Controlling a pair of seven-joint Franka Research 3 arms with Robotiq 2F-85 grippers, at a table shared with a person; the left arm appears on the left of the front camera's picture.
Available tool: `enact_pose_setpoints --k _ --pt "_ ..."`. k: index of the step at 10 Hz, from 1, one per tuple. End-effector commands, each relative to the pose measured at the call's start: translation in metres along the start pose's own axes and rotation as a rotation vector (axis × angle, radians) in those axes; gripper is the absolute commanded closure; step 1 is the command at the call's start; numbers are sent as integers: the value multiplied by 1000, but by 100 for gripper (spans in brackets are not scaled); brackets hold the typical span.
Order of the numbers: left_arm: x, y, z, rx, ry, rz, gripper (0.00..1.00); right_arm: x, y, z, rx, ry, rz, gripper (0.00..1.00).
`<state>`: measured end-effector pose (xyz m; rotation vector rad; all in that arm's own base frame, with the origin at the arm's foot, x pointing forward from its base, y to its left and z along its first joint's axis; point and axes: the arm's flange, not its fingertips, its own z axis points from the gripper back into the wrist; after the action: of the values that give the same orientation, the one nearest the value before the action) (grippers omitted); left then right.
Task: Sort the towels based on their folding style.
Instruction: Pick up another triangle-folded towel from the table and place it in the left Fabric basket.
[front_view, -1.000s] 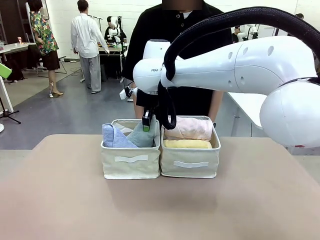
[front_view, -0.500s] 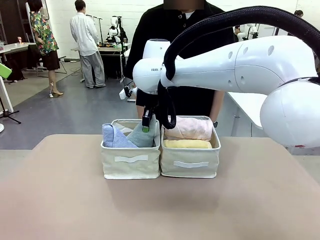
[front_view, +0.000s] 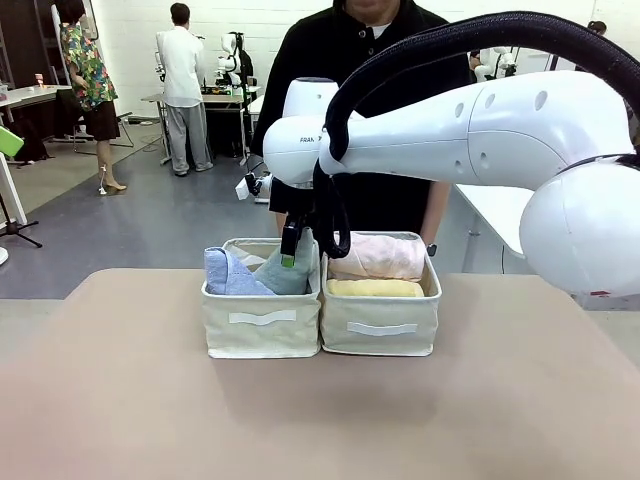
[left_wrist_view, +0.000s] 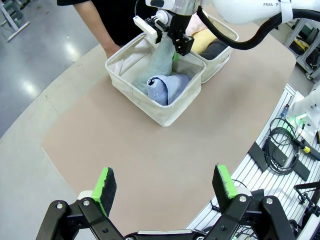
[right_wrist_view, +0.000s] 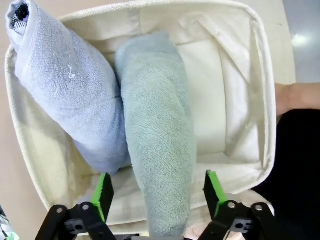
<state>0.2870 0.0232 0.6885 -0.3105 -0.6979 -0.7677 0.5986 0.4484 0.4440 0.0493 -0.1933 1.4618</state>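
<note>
With its fingers spread, the right claw (right_wrist_view: 156, 200) straddles the blue-grey cone towel (right_wrist_view: 159, 135) and could snag it while lifting.

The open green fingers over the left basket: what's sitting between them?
In the right wrist view, the right gripper is open, and the grey-green towel runs between its fingers, beside the light blue towel.

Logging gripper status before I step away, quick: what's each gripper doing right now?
Left gripper: open, holding nothing, above the table.
Right gripper: open, fingers either side of the blue-grey towel in the left basket, not clamped.
</note>
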Motion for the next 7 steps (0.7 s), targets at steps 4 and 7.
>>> enact_pose_setpoints --k 4,7 --pt "1 0 -1 -1 -6 -5 0 6 1 11 -36 49 35 0" --pt "1 0 -1 -1 -6 -5 0 -11 30 68 -88 58 29 0"
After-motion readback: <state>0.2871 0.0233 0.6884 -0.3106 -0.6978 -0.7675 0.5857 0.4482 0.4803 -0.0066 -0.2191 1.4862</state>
